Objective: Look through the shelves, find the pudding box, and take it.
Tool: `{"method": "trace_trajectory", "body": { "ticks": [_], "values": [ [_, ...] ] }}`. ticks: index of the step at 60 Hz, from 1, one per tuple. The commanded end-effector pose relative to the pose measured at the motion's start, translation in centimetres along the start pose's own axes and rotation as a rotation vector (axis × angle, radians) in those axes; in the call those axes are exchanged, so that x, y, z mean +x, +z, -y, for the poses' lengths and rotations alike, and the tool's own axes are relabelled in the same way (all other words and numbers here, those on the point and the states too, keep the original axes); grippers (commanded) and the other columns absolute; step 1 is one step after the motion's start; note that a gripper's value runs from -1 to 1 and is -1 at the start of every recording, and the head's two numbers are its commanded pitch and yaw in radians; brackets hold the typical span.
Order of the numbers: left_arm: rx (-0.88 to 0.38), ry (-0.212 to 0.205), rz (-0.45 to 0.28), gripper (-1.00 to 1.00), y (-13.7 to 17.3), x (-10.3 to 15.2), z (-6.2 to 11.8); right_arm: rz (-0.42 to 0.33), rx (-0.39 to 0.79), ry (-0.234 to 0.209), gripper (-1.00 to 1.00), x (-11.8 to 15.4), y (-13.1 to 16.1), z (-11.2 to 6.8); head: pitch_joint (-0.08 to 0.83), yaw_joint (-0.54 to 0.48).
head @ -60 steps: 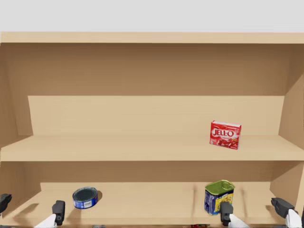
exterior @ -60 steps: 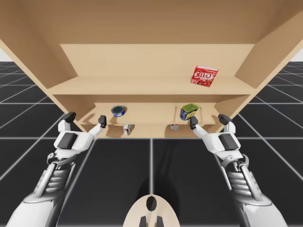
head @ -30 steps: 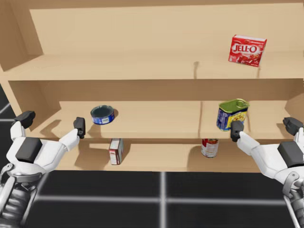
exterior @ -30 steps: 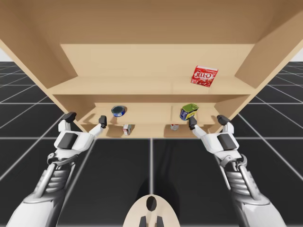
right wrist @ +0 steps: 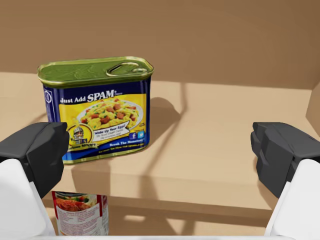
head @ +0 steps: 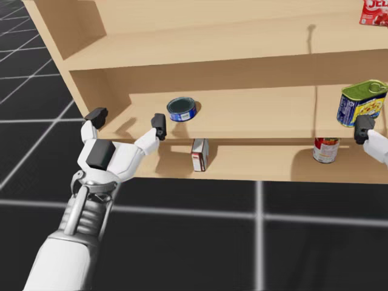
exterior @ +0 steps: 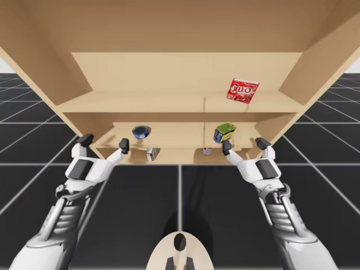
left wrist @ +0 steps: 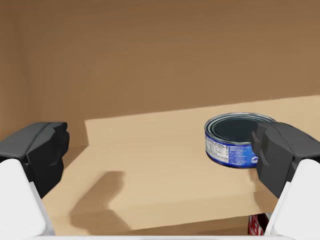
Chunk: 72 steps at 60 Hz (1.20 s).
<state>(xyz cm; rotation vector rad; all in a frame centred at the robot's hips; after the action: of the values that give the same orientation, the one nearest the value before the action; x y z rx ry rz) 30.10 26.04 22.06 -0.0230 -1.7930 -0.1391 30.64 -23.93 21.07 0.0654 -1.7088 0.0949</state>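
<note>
- Red box: upright on top shelf, right of centre in high view. In head view it sits in the top-right corner, cut by the edge. Well apart from both grippers.
- L gripper: fingers spread wide, nothing between them. Lower left of high view, at front edge of mid shelf.
- Blue round can: in L wrist view, on mid shelf ahead of L gripper, just beside one finger. Can't tell if they touch.
- R gripper: fingers also spread, empty. Right of centre in high view, at the same shelf edge.
- Blue-yellow tin, green lid: upright on mid shelf, ahead of R gripper, nearer one finger, not between the two.
- Low shelf: small red-white box stands centre-left in head view, below the blue round can.
- Red-white can: on low shelf at right of head view, under the blue-yellow tin.
</note>
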Motion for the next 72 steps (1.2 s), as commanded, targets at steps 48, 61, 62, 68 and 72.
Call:
{"method": "trace_trajectory", "body": {
  "ticks": [48, 61, 62, 68, 72],
  "values": [
    [-0.193, 0.259, -0.325, -1.00, 5.9, -5.0, 8.8, 0.005, -0.020, 0.001, -1.00, -0.3, -0.3, 0.4, 0.576, 0.23],
    [-0.171, 0.215, -0.357, -1.00, 3.1, -6.6, 10.0, 0.007, -0.021, 0.003, -1.00, -0.2, -0.3, 0.5, 0.579, 0.23],
    [-0.171, 0.210, -0.362, -1.00, 2.9, -6.7, 10.1, 0.007, -0.021, 0.003, -1.00, -0.2, -0.3, 0.5, 0.579, 0.23],
    [-0.158, 0.174, -0.375, -1.00, 1.4, -7.5, 10.5, 0.005, -0.021, 0.004, -1.00, -0.3, -0.3, 0.5, 0.580, 0.23],
    [-0.153, 0.170, -0.383, -1.00, 0.4, -7.8, 10.8, 0.004, -0.021, 0.002, -1.00, -0.3, -0.3, 0.5, 0.581, 0.23]
  ]
}}
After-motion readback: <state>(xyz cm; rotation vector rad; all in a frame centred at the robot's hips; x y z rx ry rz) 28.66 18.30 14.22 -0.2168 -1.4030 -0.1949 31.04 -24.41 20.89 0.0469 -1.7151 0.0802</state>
